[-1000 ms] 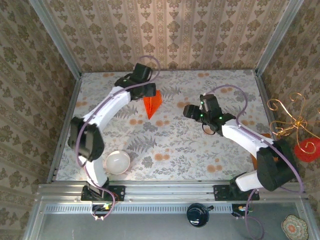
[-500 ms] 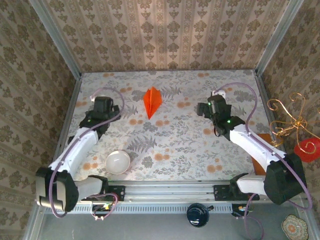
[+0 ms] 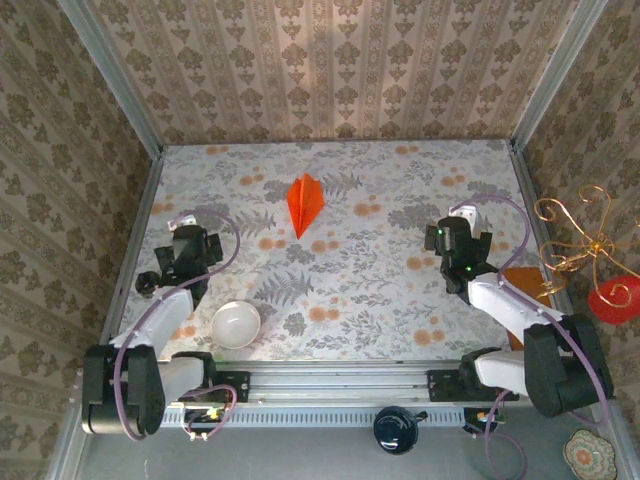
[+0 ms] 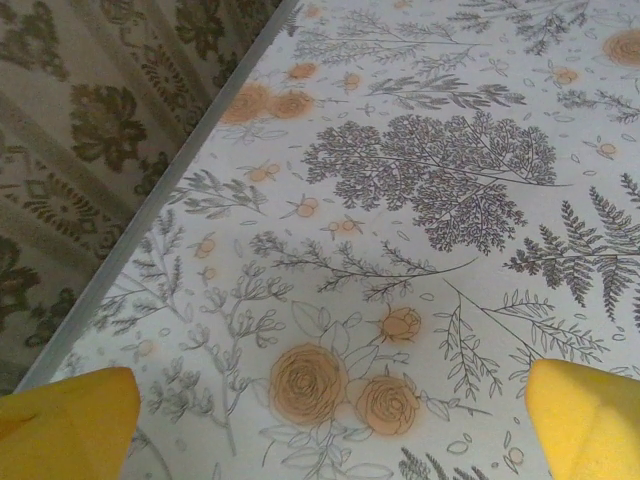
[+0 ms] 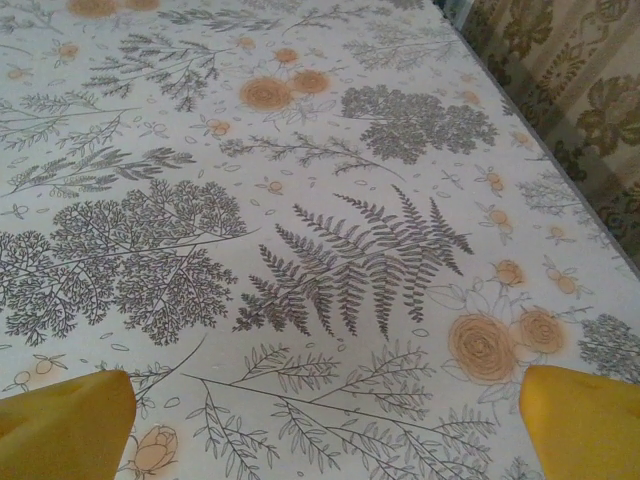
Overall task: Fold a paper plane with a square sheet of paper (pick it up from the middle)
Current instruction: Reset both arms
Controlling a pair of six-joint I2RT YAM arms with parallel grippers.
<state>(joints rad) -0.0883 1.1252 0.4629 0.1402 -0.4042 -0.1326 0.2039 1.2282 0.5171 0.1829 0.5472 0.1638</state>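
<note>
The paper plane [image 3: 304, 201], a narrow bright orange dart with a centre crease, lies flat on the floral table near the back, its point toward the front. My left gripper [image 3: 189, 243] sits far to the left of it, pulled back, and my right gripper [image 3: 452, 240] far to the right. In the left wrist view the yellow fingertips [image 4: 70, 425] stand wide apart over bare tablecloth. The right wrist view shows the same: yellow fingertips [image 5: 585, 420] spread with nothing between them.
A white bowl [image 3: 236, 324] sits at the front left by the left arm. A duller brownish-orange rectangle [image 3: 525, 285] lies at the right edge under the right arm. Patterned walls [image 3: 330, 70] close in the table on three sides.
The left arm moved away from the plane at the back and drew back to the front left. The right arm also retreated toward the right. The plane stays put.
</note>
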